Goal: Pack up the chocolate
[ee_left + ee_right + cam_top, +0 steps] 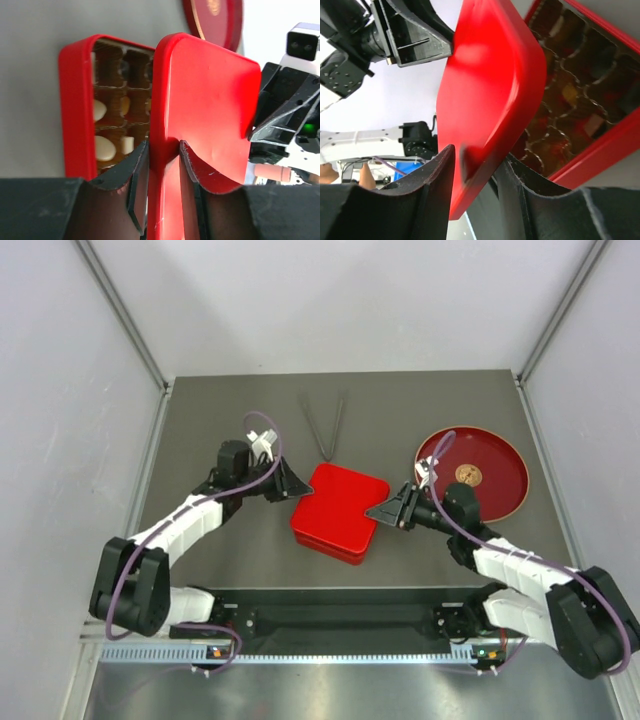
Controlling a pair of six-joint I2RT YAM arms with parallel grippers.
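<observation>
The small dark, tan and cream-white chocolate pieces (103, 148) sit in cells of the red gridded square tray (75, 110), so filling looks largely done. Closing remains: the flat red square lid (205, 100) hangs just above the tray, not yet seated, with the left gripper (162, 148) and right gripper (476, 156) clamped on opposite edges. A brown spot on the round dark-red plate (500, 502) may be a leftover piece, but it is too small to tell.

Top looks down from behind; wrist views — close, opposed — share the lid (340, 502).
</observation>
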